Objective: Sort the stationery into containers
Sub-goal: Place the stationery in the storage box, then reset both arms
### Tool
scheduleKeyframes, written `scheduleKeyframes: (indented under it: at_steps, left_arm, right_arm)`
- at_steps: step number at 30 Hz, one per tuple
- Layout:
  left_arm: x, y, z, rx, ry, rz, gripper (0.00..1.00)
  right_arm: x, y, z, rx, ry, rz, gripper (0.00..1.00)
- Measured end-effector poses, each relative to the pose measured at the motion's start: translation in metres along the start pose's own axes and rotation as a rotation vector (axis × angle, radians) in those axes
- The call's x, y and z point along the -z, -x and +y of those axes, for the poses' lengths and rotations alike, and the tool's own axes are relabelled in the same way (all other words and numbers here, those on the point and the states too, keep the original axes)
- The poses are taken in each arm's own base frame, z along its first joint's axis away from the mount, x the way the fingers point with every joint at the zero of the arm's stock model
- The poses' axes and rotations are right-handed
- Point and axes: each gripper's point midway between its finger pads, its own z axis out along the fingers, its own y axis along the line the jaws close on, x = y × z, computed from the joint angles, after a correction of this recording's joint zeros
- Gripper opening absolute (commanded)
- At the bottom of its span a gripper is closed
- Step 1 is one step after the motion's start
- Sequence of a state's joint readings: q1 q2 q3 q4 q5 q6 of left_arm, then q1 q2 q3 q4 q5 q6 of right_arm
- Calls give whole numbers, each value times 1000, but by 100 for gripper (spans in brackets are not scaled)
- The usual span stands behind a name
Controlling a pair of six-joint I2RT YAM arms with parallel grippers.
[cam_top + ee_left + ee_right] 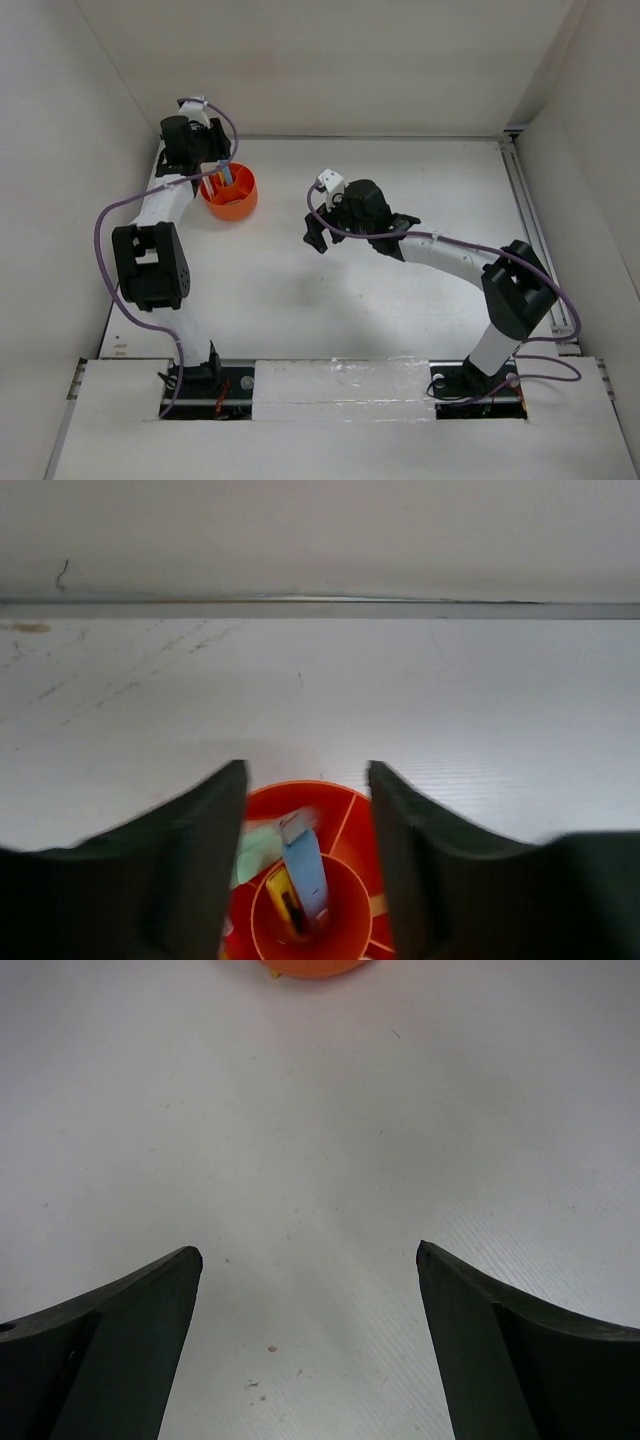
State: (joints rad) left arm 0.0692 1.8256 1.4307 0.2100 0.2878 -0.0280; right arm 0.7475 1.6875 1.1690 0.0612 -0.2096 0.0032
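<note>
The orange tub [229,195] stands at the back left of the table, and its rim [340,792] shows under my left wrist. In its round middle cup a blue pen [305,865] leans upright beside a yellow pencil with a black tip [283,895]. A pale green pen [257,848] lies in the compartment to their left. My left gripper [306,770] hangs just above the tub with its jaws apart, the blue pen's top between them and touching neither. My right gripper [310,1252] stands wide open over bare table, mid-table [318,238], holding nothing.
White walls close the table at the back and both sides, and the back wall's edge [320,608] runs just beyond the tub. From the right wrist only the tub's lower edge [312,966] shows, at the top of the view. A metal rail [530,230] runs along the right side.
</note>
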Motion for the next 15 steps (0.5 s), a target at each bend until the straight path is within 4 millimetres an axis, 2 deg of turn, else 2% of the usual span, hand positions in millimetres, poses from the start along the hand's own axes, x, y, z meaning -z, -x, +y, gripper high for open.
scheduleKeyframes:
  at_steps: [1, 2, 5, 6, 11, 15]
  left_arm:
    - [2, 2, -2, 1, -5, -5, 62]
    - [6, 4, -5, 2, -16, -9, 73]
    - [21, 20, -14, -8, -41, -43, 85]
    - [28, 30, -18, -12, -52, -64, 100]
    - [75, 90, -43, -29, -106, -205, 100]
    - [121, 137, -63, -33, -138, -320, 100]
  right_arm:
    - [0, 0, 0, 0, 1, 0, 94]
    - [0, 0, 0, 0, 2, 0, 94]
    - [0, 0, 1, 0, 5, -1, 94]
    - [0, 0, 1, 0, 6, -2, 94]
    - [0, 1, -1, 9, -1, -5, 96]
    - [10, 6, -10, 36, -62, -2, 96]
